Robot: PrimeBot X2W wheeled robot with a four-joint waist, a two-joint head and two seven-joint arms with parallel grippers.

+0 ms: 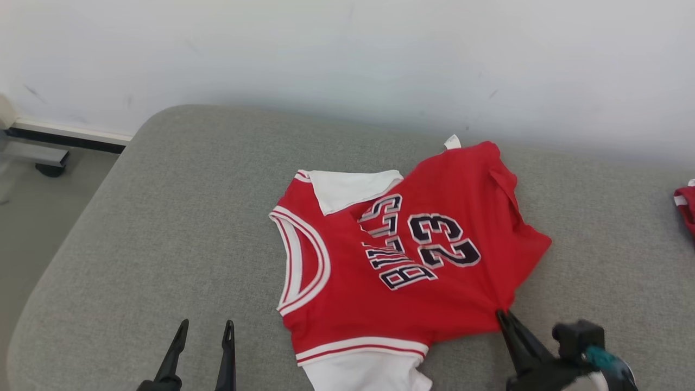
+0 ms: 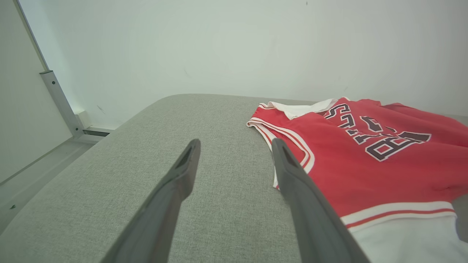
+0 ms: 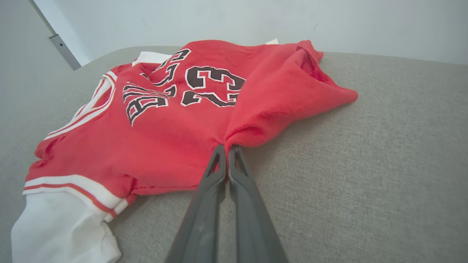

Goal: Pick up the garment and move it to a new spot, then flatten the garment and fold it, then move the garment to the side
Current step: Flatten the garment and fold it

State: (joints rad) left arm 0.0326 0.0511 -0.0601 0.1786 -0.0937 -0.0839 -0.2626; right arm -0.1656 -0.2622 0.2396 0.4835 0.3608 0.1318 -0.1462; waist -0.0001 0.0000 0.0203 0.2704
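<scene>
The garment (image 1: 402,260) is a red basketball jersey with dark "BULLS 23" lettering, white trim and white sleeves, lying crumpled on the grey cushion (image 1: 163,228). My right gripper (image 1: 500,314) is shut on the garment's near right edge, and the red cloth bunches at its tips (image 3: 227,147). My left gripper (image 1: 205,329) stands open over bare cushion to the left of the garment (image 2: 365,160), its right finger (image 2: 292,171) close beside the white-trimmed neckline, with nothing between the fingers.
The cushion's rounded left edge drops to the floor (image 1: 32,217). A white wall (image 1: 347,54) runs behind the cushion. Another red piece of cloth (image 1: 685,206) shows at the far right edge. A metal frame post (image 2: 60,98) stands at the left.
</scene>
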